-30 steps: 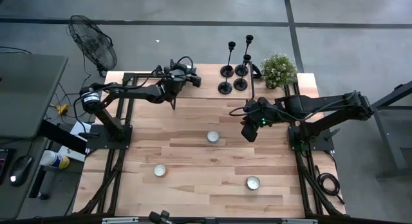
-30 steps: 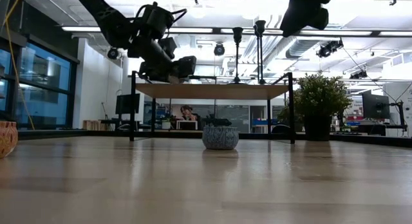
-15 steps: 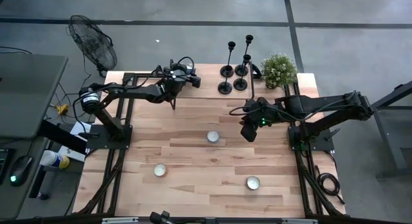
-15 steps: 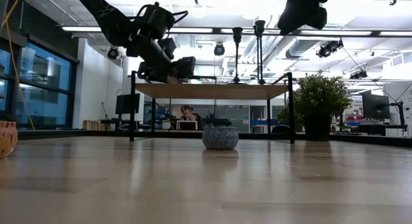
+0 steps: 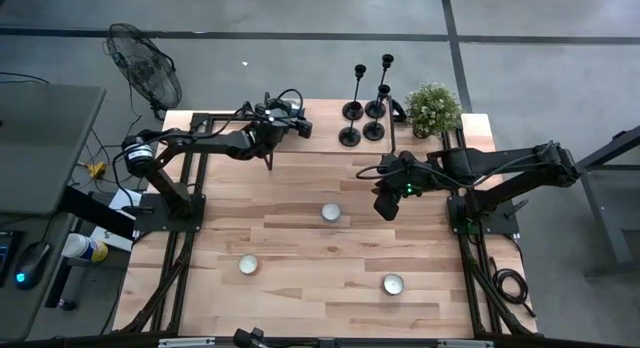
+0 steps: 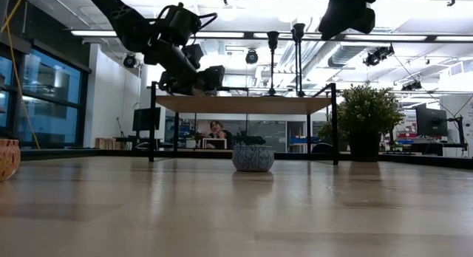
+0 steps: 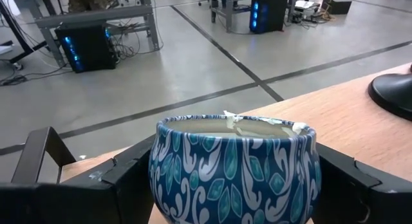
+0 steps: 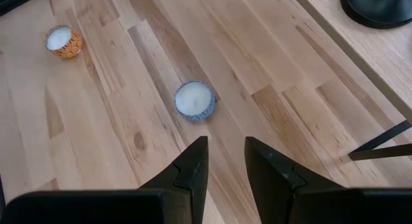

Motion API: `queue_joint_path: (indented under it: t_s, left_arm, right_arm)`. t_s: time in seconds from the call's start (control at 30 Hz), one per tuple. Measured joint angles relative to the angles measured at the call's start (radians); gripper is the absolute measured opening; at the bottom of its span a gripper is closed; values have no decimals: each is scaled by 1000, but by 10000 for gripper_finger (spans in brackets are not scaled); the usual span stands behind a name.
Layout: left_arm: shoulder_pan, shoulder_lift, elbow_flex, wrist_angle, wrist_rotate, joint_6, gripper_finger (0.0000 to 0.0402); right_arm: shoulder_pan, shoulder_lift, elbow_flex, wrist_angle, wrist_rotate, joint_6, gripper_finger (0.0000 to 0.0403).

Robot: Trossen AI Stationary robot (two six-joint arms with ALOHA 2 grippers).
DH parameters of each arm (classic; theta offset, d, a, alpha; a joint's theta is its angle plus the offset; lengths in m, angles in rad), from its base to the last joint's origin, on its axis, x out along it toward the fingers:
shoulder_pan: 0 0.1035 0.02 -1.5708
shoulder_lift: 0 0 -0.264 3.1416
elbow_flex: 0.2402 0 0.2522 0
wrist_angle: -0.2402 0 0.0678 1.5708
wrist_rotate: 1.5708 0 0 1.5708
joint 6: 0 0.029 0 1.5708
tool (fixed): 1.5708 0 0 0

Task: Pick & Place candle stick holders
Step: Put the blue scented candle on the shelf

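Several black candle stick holders (image 5: 362, 113) stand on their disc bases on a raised wooden shelf (image 5: 330, 138) at the table's far edge. One base (image 7: 393, 95) shows in the left wrist view. My left gripper (image 5: 296, 122) is at the shelf's left part, shut on a blue-and-white patterned candle jar (image 7: 232, 172). My right gripper (image 5: 385, 208) hangs over the table's right middle, its fingers a narrow gap apart with nothing between them. My left gripper has the jar's round wall between its two fingers, one finger (image 7: 125, 176) on each side (image 7: 161, 179) of it. The fingers come nearly level from the table's left. The jar stands upright. Its bottom is out of the picture, so I cannot tell whether it rests on the shelf.
Three small round candles lie on the table: a blue one (image 5: 330, 213) in the middle, one at the near left (image 5: 248, 265), one at the near right (image 5: 393, 283). A potted plant (image 5: 433, 108) stands at the far right beside the holders.
My left gripper has tipped slightly in place at the shelf, with the jar still between its fingers.
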Motion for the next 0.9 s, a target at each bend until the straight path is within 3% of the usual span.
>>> queue_joint_path:
  t_s: [0.9]
  left_arm:
    - [0,3,-3,-28,16,-3,306]
  right_arm:
    - [0,0,1,0,-23,-7,94]
